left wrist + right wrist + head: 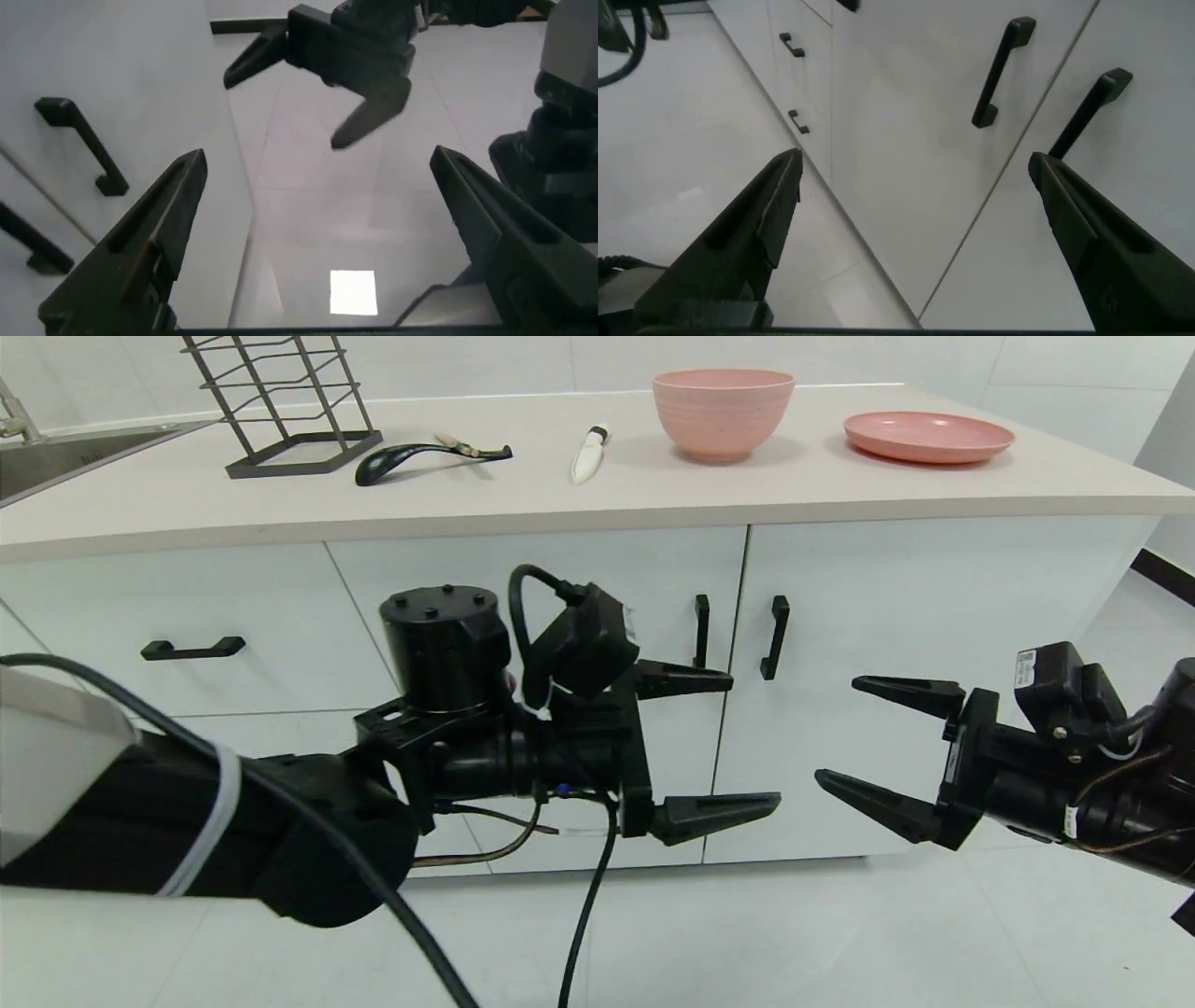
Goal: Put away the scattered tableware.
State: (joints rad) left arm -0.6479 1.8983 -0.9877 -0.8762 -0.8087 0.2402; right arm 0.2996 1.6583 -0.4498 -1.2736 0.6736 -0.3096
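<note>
In front of the cabinet doors (887, 616), close in, both arms sit below counter height: left gripper (756, 739) near 12, right gripper (836, 729) at 1. Each has its fingers spread wide and holds nothing, tips facing but apart. Nothing looks stowed yet. Lift both clear of the counter (523, 499) edge before you reach in. Black spoon (411, 451) at 11 and white knife (588, 455) at 12 lie flat, slim and glossy; drop straight down and straddle the handle. Farther back, pink bowl (724, 413) at 12 is deep, matte, faintly ribbed; pinch its rim. Pink plate (929, 436) at 1 is shallow; take the lip. Wire rack (280, 461) at 11 is the likely home.
</note>
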